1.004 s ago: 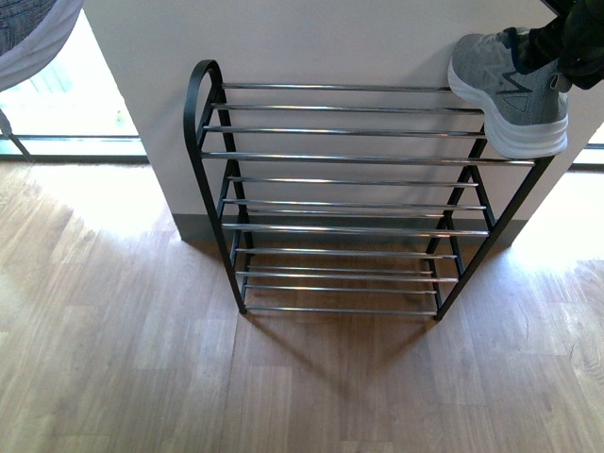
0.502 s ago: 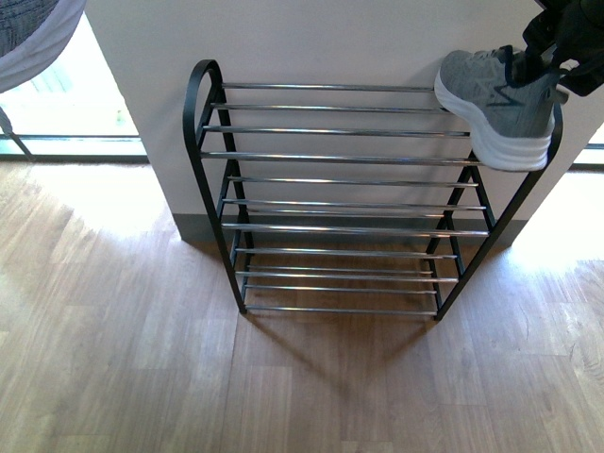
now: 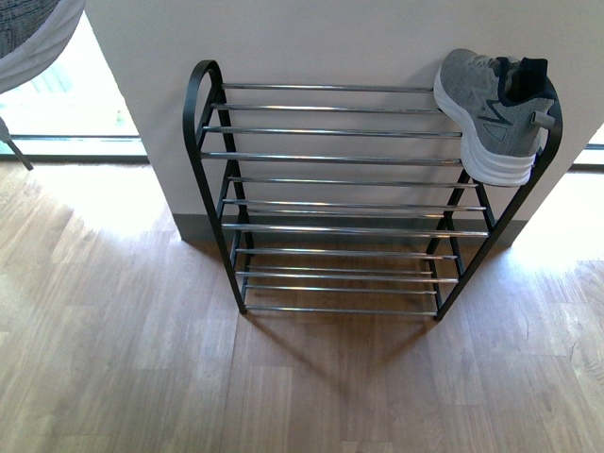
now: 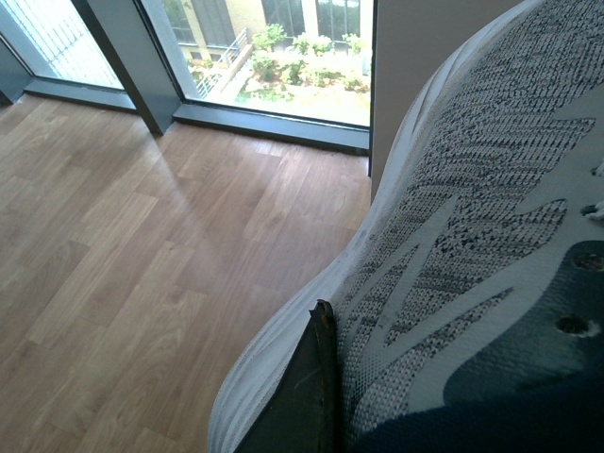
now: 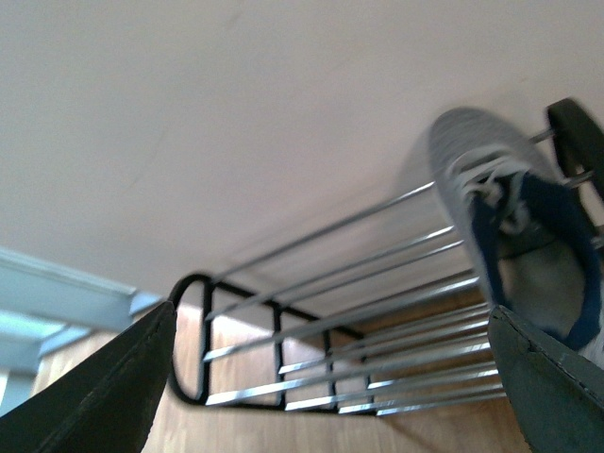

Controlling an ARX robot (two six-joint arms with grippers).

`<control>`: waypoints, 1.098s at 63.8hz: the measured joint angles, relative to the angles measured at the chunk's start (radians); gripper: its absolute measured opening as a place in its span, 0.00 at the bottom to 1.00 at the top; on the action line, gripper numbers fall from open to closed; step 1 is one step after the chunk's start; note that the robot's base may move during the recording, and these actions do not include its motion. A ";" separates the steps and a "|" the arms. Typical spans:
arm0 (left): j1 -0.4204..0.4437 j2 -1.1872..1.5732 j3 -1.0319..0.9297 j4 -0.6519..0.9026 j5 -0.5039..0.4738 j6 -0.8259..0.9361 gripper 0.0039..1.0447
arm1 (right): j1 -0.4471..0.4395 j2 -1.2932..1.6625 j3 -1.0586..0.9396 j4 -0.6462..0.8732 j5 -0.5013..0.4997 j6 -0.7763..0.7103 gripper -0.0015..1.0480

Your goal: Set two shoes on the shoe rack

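Observation:
The shoe rack [image 3: 340, 158], black-framed with chrome rods, stands against a white wall. One grey knit sneaker [image 3: 491, 113] rests on the right end of its top tier, toe toward the wall, heel against the side loop. In the right wrist view my right gripper [image 5: 330, 377] hangs open and empty, apart from that sneaker [image 5: 510, 208] and the rack [image 5: 321, 311]. My left gripper [image 4: 415, 359] is shut on a second grey knit sneaker [image 4: 472, 236], one dark finger [image 4: 300, 396] pressed to its side. That held sneaker [image 3: 33, 28] shows at the front view's top left corner.
Wood plank floor [image 3: 283, 377] spreads in front of the rack. The white wall [image 3: 311, 38] backs the rack. Floor-level windows [image 3: 66, 104] lie to its left, with another window strip [image 3: 590, 151] at the right. A dark window post [image 4: 142, 66] shows in the left wrist view.
My right gripper let go of the sneaker on the top tier and drew away out of the front view. The sneaker settled slightly left against the rack's right loop.

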 joint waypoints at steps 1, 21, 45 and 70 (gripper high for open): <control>0.000 0.000 0.000 0.000 0.000 0.000 0.01 | -0.002 -0.019 -0.018 0.000 -0.016 -0.008 0.91; 0.000 0.000 0.000 0.000 -0.001 0.000 0.01 | -0.171 -0.629 -0.440 -0.143 -0.352 -0.283 0.91; 0.000 0.000 0.000 0.000 -0.002 0.000 0.01 | -0.139 -0.831 -0.659 0.130 0.091 -0.541 0.65; 0.000 0.000 0.000 0.000 0.000 0.000 0.01 | -0.115 -1.008 -0.823 0.119 0.149 -0.608 0.02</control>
